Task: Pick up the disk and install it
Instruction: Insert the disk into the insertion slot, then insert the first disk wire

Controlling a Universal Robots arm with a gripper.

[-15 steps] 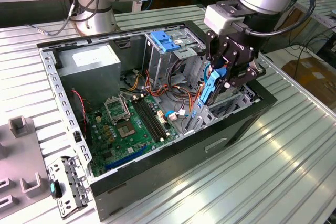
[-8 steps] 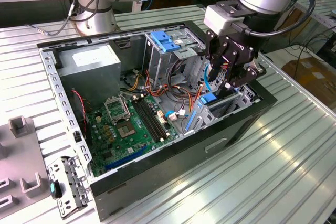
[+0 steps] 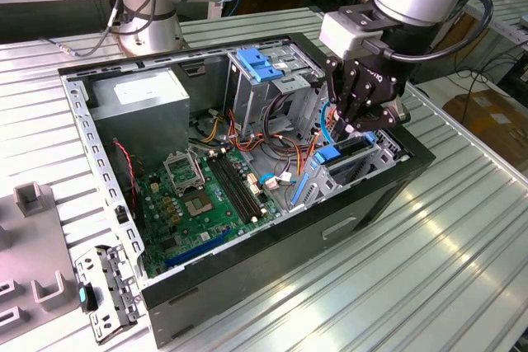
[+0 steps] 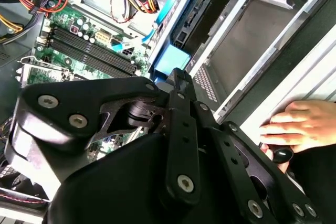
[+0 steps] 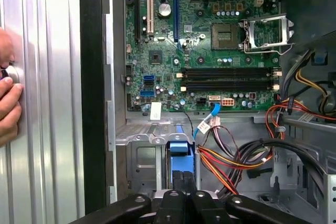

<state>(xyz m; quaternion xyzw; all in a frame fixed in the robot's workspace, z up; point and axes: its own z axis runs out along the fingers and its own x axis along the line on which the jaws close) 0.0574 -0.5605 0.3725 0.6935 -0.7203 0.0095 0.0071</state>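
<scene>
Judging by how things lie, you are well into the install. The disk (image 3: 334, 155) is off the worktop (image 3: 462, 237) and stands on edge in the metal drive bay (image 3: 388, 152). That bay is at the end of the open computer case (image 3: 346, 213) nearest the worktop's edge on the exterior view's right. The gripper (image 3: 353, 125) hangs right over the bay. In the first wrist view its fingers (image 5: 178, 184) look drawn together, with their tips on the disk's blue end. You cannot tell there whether they press it or pinch it. What seems left is seating: the blue end looks proud of the bay's rim, though whether the disk has reached its stop is hidden. The exterior view gives you the whole case, with the motherboard (image 3: 206, 195) and the grey power-supply box (image 3: 144, 100) well apart from the work. The first wrist view looks straight down the disk's blue end. Both wrist views give you a person's hand (image 4: 296, 124) resting on the worktop just beside the case's outer wall.
</scene>
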